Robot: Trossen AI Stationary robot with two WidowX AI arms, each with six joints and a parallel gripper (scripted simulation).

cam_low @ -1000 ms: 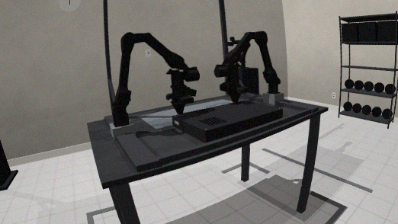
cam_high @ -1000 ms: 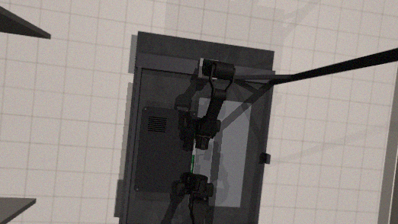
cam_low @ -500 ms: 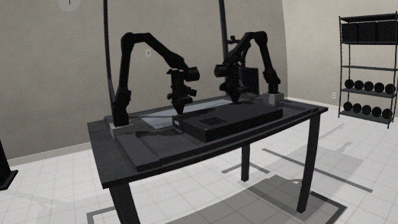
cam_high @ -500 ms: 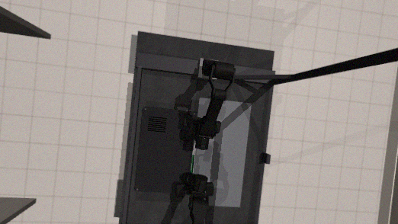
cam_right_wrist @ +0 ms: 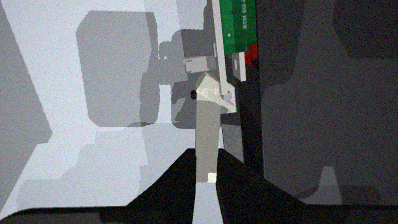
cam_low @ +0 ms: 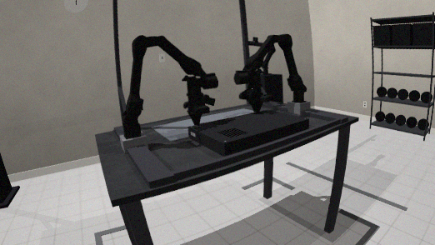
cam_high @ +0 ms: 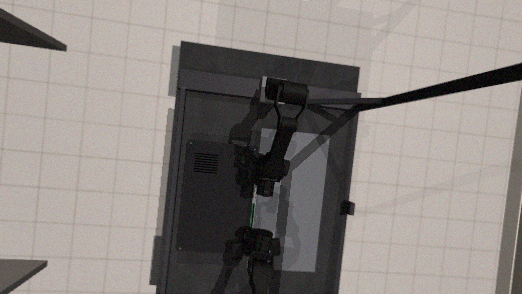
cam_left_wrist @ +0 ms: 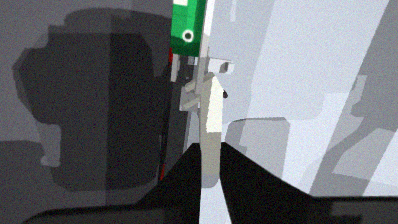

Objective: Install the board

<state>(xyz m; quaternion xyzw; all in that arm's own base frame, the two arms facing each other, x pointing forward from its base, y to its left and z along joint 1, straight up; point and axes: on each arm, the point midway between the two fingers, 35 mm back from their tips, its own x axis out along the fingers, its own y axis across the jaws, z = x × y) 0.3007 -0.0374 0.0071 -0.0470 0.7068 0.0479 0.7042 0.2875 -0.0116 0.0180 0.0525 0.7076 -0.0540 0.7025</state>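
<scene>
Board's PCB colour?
Green. The board shows it best in the left wrist view.
</scene>
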